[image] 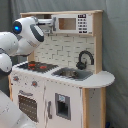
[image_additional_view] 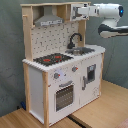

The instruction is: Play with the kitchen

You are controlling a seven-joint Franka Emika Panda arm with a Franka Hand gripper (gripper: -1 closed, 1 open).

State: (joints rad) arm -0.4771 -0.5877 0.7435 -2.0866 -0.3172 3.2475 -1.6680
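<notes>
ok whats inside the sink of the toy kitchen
In the first exterior view the grey sink holds something dark, too unclear to name. The faucet stands behind it.

arm (image: 22, 37): white, rounded glossy segments, bulbous joints
joint lines: dark seams between segments, seen in both exterior views
marking: blue light on one joint cap
wrist end: white, blocky
</notes>
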